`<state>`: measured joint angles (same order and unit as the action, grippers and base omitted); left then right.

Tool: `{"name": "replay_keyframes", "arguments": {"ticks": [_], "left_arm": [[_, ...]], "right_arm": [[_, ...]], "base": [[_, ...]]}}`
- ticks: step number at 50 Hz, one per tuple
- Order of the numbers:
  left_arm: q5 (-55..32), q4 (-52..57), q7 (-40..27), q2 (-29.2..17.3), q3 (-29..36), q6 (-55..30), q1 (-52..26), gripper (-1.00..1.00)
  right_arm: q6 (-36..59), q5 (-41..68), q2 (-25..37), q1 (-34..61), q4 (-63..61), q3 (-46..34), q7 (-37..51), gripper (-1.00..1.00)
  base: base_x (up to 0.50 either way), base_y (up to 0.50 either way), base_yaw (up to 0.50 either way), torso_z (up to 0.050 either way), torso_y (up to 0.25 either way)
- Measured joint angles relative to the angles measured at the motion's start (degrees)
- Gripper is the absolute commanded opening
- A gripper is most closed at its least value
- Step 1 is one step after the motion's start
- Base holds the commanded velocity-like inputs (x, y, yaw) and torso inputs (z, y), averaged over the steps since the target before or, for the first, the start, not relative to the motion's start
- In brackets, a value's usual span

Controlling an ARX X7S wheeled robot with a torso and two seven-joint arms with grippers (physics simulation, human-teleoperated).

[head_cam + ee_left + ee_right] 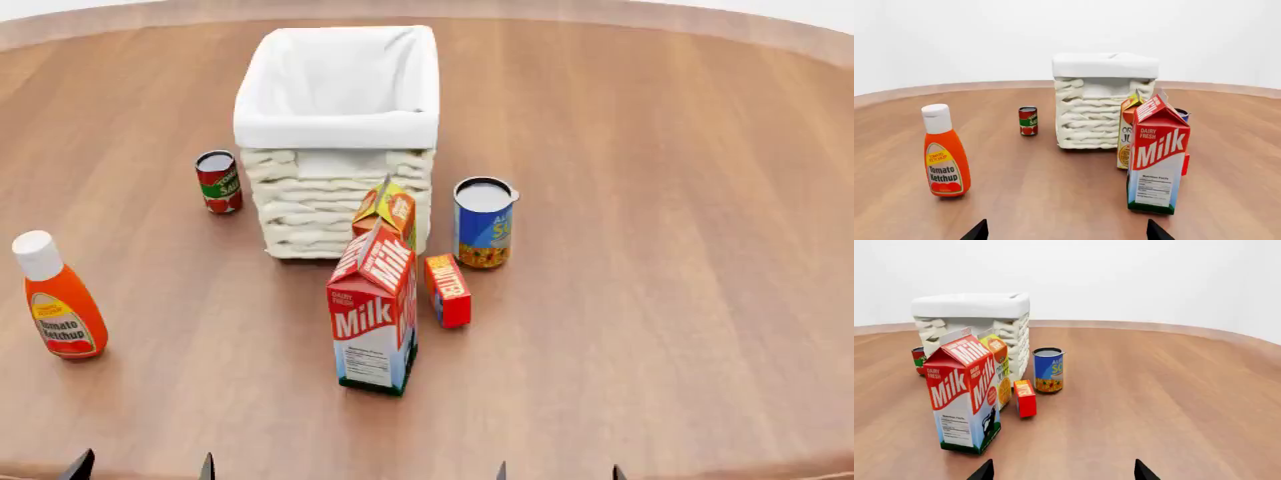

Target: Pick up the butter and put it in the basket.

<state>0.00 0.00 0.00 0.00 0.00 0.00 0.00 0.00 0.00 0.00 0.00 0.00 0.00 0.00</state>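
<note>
Landmark: milk carton (374, 315), upright on the wooden table (667, 250).

Butter (447, 290): small red box standing on the table just beside the milk carton, on its right side, apart from it by a narrow gap. In the right wrist view the butter (1025, 398) stands free, nothing touching it.

Basket (336, 120): behind the milk carton, white liner folded over the rim. Juice carton (388, 212) stands between milk carton and basket.

Blue can (483, 222): behind and right of the milk carton. Small red can (219, 181): behind and left. Ketchup bottle (59, 296): well left.

Left gripper (1064, 231): fingertips spread, holding nothing, near side of the milk carton.

Right gripper (1063, 471): fingertips likewise spread, holding nothing.
</note>
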Motion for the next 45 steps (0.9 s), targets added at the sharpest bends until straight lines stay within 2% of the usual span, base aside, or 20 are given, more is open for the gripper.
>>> {"name": "replay_keyframes", "arguments": {"ticks": [13, 33, 45], "left_arm": [[-1.61, -2.09, -1.71, -0.97, 2.64, 0.06, -1.36, 1.0], [-5.06, -8.22, -4.53, -2.76, 5.22, 2.06, -6.08, 1.0], [-5.69, -7.01, -6.14, -3.85, 6.56, 2.45, -5.62, 1.0]], "right_arm": [[0.2, 3.31, 2.98, 2.06, 2.39, -2.64, 2.93, 1.0], [-0.96, 4.97, 5.67, 5.44, 6.54, -4.25, 4.55, 1.0], [0.21, 5.43, 6.04, 5.9, 6.37, -5.54, 5.51, 1.0]], "base": [[0.0, 0.0, 0.0, 0.0, 0.0], [0.0, 0.0, 0.5, 0.0, 0.0], [0.0, 0.0, 0.5, 0.0, 0.0]]}}
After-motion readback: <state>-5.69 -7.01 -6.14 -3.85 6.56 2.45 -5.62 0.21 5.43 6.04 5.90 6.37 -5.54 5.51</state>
